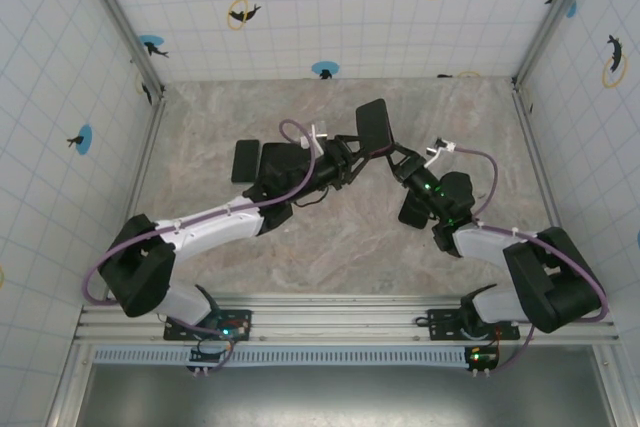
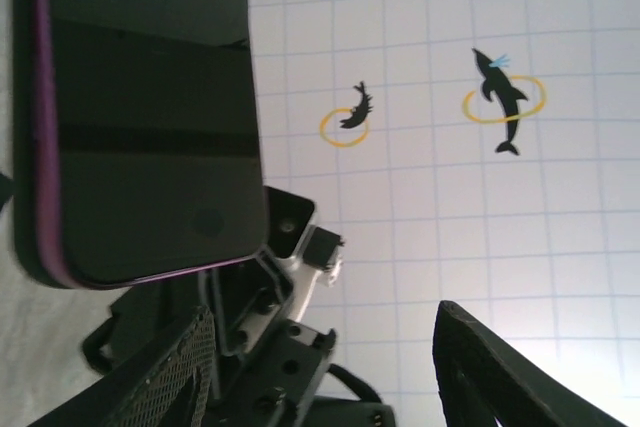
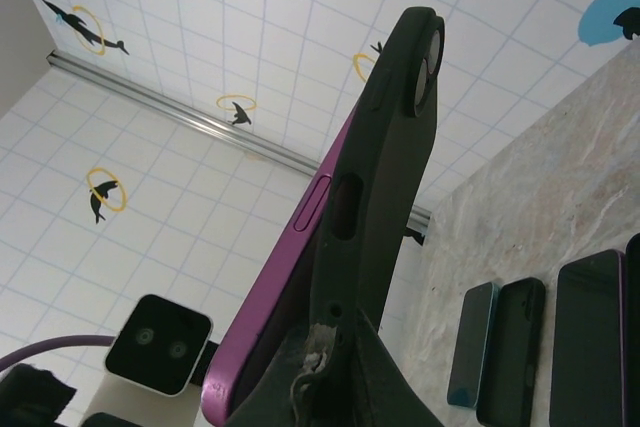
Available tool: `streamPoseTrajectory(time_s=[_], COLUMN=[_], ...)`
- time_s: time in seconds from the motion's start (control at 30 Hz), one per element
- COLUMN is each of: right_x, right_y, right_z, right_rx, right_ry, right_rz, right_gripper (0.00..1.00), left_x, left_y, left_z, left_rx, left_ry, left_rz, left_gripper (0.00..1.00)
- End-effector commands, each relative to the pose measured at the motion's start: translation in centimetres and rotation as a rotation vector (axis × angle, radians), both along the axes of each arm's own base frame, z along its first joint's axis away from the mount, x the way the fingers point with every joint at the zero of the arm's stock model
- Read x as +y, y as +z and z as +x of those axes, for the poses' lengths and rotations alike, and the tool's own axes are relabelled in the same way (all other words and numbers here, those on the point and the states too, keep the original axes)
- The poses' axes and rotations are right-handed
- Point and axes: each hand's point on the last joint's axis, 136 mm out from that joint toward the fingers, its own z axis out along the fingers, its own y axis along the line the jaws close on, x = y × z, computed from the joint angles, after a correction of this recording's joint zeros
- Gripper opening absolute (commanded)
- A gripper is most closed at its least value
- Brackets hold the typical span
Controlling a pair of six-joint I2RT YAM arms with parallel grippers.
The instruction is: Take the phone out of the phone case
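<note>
1. The right fingers (image 3: pixel 325 382) are clamped on one end of the black case, which holds the purple phone (image 3: pixel 290 277), raised above the worktop (image 3: pixel 520 217).
2. The left fingers (image 2: pixel 500 367) are spread wide with nothing between them; the phone's dark screen stands just beyond their tips.
3. Several other phones (image 3: pixel 510 347) lie side by side on the worktop, well apart from the held one.
</note>
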Motion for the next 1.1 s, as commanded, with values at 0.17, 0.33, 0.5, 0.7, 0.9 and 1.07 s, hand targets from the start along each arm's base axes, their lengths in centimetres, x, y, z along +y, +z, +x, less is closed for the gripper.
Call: streamPoseTrajectory(time_s=[0.17,0.33,0.5,0.7,0.9,1.07], right_x=[-0.6,-0.6,-0.6,-0.5,-0.4,-0.7], right_y=[5.2,5.1,5.1,5.2,5.7,6.1], right_z=[-0.2,-0.3,-0.3,-0.7,-1.0,-1.2], right_rx=[-0.175,-0.175,-0.179,-0.192,-0.207,-0.22], right_ry=[-0.042,-0.046,-0.039,-0.028,-0.021,-0.028], right_rz=[0.072,0.071,0.073,0.067,0.082,0.101], right_gripper=[0.01,0.01,0.01,0.01,0.01,0.01], left_x=[-0.8,-1.9,-2.0,-1.9,-2.1,-2.1], left_y=[0.5,-0.2,-0.9,0.1,-0.5,-1.3], left_z=[0.8,0.4,0.5,1.4,1.9,2.2], left_rx=[0.058,0.075,0.086,0.064,0.079,0.099], left_ry=[0.039,0.019,0.032,0.073,0.07,0.082], left_rz=[-0.109,-0.099,-0.104,-0.149,-0.144,-0.153], left_gripper=[0.58,0.57,0.55,0.53,0.52,0.52])
